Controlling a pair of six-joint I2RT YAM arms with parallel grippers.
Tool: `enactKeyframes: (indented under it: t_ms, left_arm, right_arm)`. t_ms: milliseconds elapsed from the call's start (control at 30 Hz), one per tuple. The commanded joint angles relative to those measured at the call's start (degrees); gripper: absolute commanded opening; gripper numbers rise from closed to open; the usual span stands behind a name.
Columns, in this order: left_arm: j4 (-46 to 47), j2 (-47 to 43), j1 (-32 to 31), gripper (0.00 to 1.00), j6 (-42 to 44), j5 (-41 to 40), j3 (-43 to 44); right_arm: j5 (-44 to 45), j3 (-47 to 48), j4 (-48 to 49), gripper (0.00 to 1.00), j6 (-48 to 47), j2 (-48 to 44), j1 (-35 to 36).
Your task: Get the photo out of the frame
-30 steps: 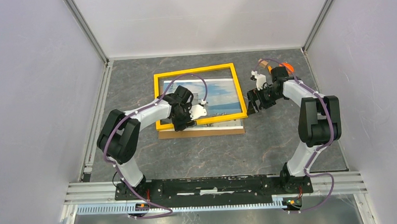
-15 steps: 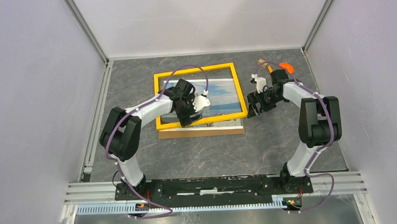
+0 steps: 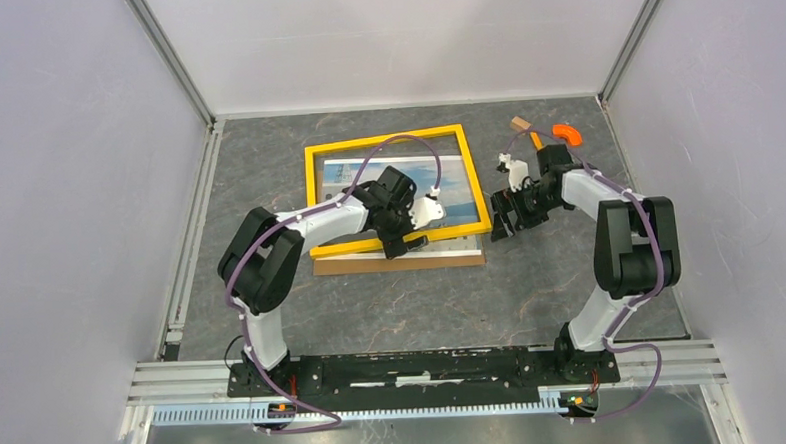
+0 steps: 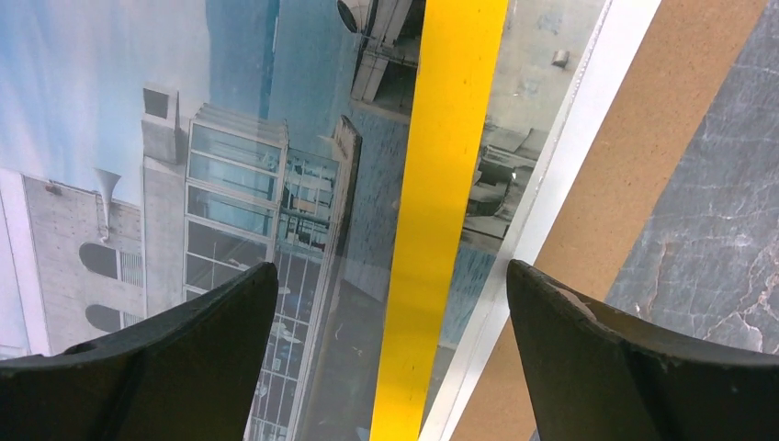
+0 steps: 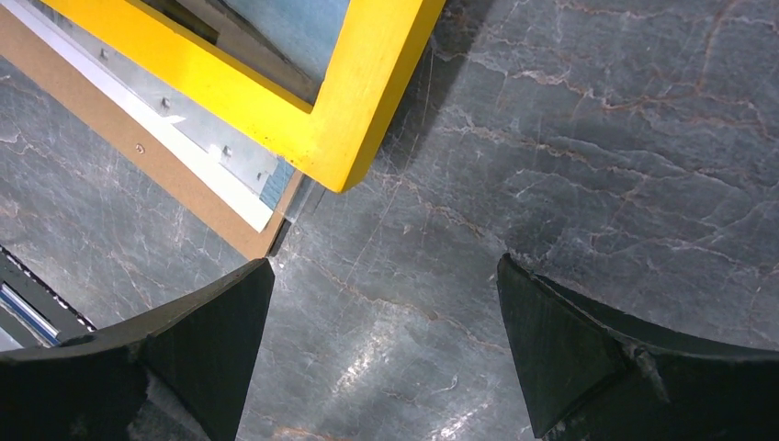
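Note:
The frame (image 3: 317, 200), a bright yellow border, lies askew on top of the photo (image 3: 362, 173), a print of a white building under blue sky. My left gripper (image 3: 407, 245) hovers open over the frame's near bar (image 4: 444, 175). In the left wrist view the photo (image 4: 230, 175) shows on both sides of that bar, and the bar runs between the fingers. My right gripper (image 3: 499, 223) is open just off the frame's near right corner (image 5: 354, 138), above bare table and holding nothing.
A brown backing board (image 3: 401, 264) juts out from under the frame's near side, topped by a clear sheet with a pale edge (image 4: 560, 175). Small orange (image 3: 566, 131) and tan (image 3: 520, 123) pieces lie at the back right. Grey walls close in both sides.
My left gripper has slid to the right along the frame's near bar and opened wider. The right gripper has drifted slightly toward the near side, still open.

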Motion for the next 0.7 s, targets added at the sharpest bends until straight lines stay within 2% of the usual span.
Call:
enactKeyframes:
  t_ms: [0, 433, 667]
  left_arm:
    - [3.81, 1.44, -0.72, 1.0, -2.7, -1.74, 1.75]
    - [10.47, 1.77, -1.12, 0.96, -5.03, -10.82, 0.22]
    - [11.62, 1.03, -1.03, 0.94, -5.75, -11.75, 0.04]
  right_arm:
    - [-0.51, -1.88, 1.16, 0.98, -0.57, -3.86, -0.28]
    - [1.49, -12.76, 8.41, 0.98, 1.51, -10.75, -0.28]
    - [1.05, -13.56, 11.98, 0.98, 3.86, -10.69, 0.65]
